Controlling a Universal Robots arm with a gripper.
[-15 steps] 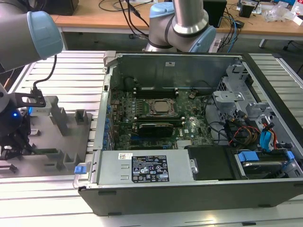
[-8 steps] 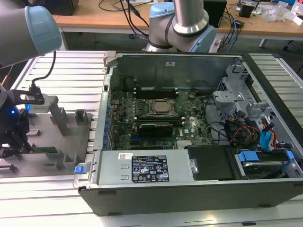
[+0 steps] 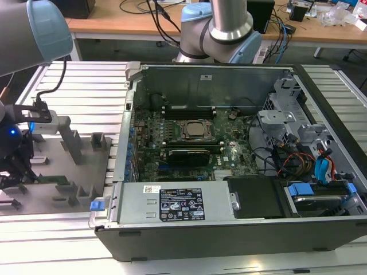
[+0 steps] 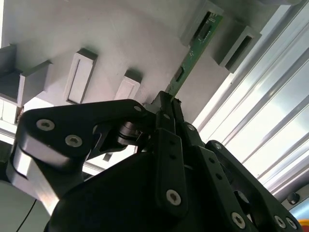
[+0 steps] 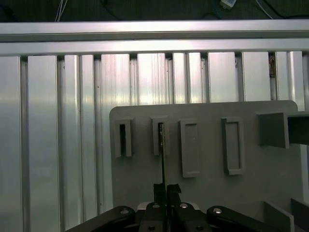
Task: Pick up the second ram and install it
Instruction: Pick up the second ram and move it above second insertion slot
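The gripper (image 5: 164, 189) has its 2 black fingers (image 4: 167, 130) clamped together on the near end of the second ram (image 4: 192, 55), a thin green stick with small dark chips. In both wrist views the ram runs straight out from the fingertips, and its far end sits in a narrow slot holder (image 5: 160, 137) on the grey fixture plate (image 5: 207, 193). In the first wrist view that holder is 1 of 4 in a row. The plate lies on the ribbed aluminium table (image 5: 58, 121). In the exterior view the plate is at the exterior view's left, just beside the open computer case (image 3: 241, 240), whose green motherboard (image 3: 229, 154) carries a square metal socket (image 3: 195, 130) with black slot rails (image 3: 189, 109) beside it
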